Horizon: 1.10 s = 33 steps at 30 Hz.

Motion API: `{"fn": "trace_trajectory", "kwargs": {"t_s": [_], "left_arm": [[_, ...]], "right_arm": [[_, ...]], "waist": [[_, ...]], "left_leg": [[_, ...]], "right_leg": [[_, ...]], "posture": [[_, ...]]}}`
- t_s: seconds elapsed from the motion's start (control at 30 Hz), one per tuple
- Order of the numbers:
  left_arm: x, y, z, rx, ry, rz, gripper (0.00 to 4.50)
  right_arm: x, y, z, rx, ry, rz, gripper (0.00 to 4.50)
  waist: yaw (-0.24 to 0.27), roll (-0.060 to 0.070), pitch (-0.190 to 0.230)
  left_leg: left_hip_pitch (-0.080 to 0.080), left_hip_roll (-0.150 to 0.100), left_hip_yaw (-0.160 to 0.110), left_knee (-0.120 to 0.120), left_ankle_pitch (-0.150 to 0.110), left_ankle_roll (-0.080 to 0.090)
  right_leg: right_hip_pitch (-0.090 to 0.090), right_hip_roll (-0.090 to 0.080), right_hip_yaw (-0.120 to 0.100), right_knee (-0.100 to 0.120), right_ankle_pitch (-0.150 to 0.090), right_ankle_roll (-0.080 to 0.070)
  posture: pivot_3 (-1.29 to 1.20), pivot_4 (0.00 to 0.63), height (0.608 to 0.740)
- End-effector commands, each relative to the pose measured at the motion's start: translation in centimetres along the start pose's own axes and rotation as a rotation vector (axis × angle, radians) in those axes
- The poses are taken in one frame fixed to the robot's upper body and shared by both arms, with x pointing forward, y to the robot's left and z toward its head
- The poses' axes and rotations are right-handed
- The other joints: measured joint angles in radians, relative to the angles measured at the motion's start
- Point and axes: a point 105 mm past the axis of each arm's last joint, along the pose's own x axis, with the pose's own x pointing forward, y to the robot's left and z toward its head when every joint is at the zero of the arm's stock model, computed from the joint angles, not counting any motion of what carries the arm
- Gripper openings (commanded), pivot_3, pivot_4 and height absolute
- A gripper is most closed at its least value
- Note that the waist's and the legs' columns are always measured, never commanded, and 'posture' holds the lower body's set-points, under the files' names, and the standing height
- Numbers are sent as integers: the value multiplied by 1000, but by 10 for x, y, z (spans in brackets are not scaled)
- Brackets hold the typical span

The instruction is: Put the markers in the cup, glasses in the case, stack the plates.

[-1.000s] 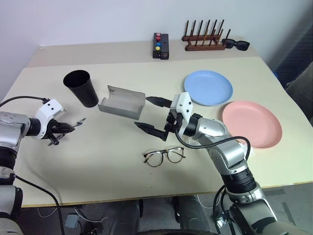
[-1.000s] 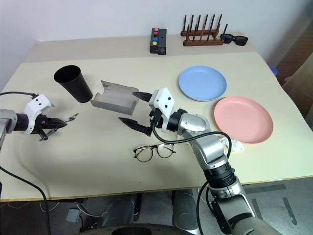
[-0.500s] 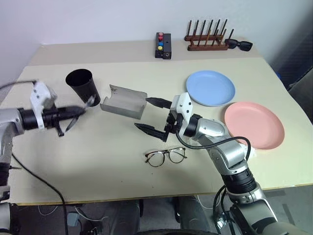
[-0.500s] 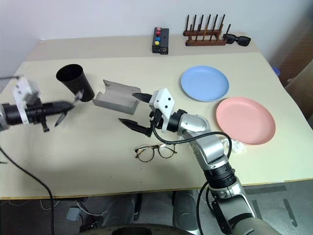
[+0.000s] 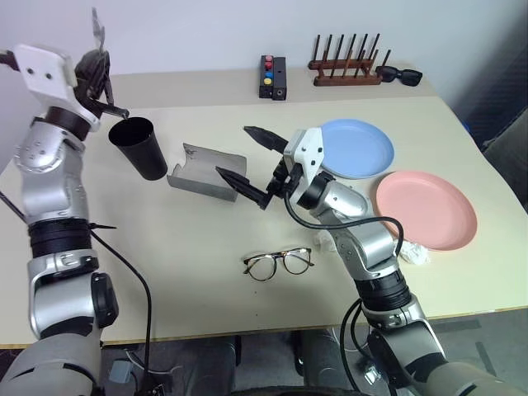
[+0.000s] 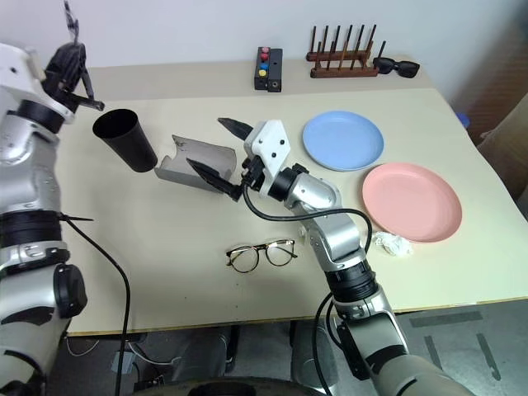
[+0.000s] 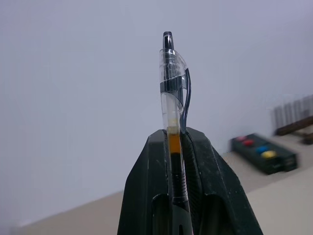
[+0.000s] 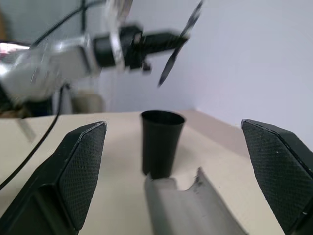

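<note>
My left gripper point(image 5: 97, 73) is raised at the far left, above and just behind the black cup point(image 5: 139, 148). It is shut on a slim pen point(image 7: 173, 98) with a clear clip, whose tip points upward. The grey case point(image 5: 206, 172) lies open beside the cup. Just right of the case my right gripper point(image 5: 235, 151) hovers open, with nothing between its fingers. The round-lensed glasses point(image 5: 278, 264) lie on the table nearer the front. A light blue plate point(image 5: 359, 148) and a salmon pink plate point(image 5: 425, 208) sit side by side on the right, unstacked.
A black box with coloured buttons point(image 5: 272, 77), a wooden peg rack point(image 5: 346, 66) and black sunglasses point(image 5: 400, 76) line the back edge. A crumpled white scrap point(image 5: 412, 254) lies beside the pink plate.
My left arm has swung up from table height to above the cup, turning the pen from level to pointing up. The right gripper has risen a little toward the case.
</note>
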Motion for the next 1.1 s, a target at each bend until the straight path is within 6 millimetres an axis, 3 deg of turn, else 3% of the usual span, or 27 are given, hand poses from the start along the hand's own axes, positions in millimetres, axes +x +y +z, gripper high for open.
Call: {"fn": "trace_trajectory", "kwargs": {"t_s": [0.03,0.4,0.73,0.87,1.0,1.1], "left_arm": [[5,5,1,29,-44,62,79],[-5,1,-41,-35,32,118,79],[-12,-2,-51,-69,53,118,79],[-13,-1,-52,-64,57,134,1612],[-13,-2,-51,-77,54,131,3630],[-14,-2,-50,-80,50,132,3630]], "right_arm": [[7,3,18,-15,-77,-2,4500],[5,10,15,4,-63,18,4500],[5,14,14,15,-60,38,4500],[5,15,14,19,-60,43,4500],[5,16,14,22,-62,45,4500],[5,16,14,24,-62,46,4500]], "waist": [[-2,0,0],[-2,0,0],[-2,0,0],[-2,0,0],[-2,0,0],[-3,0,0]], "left_leg": [[0,0,0,0,0,0],[0,0,0,0,0,0],[0,0,0,0,0,0],[0,0,0,0,0,0],[0,0,0,0,0,0],[0,0,0,0,0,0]], "right_leg": [[0,0,0,0,0,0],[0,0,0,0,0,0],[0,0,0,0,0,0],[0,0,0,0,0,0],[0,0,0,0,0,0],[0,0,0,0,0,0]], "posture": [[0,150,739],[0,150,739],[0,150,739],[0,150,739],[0,150,739],[0,150,739]]}}
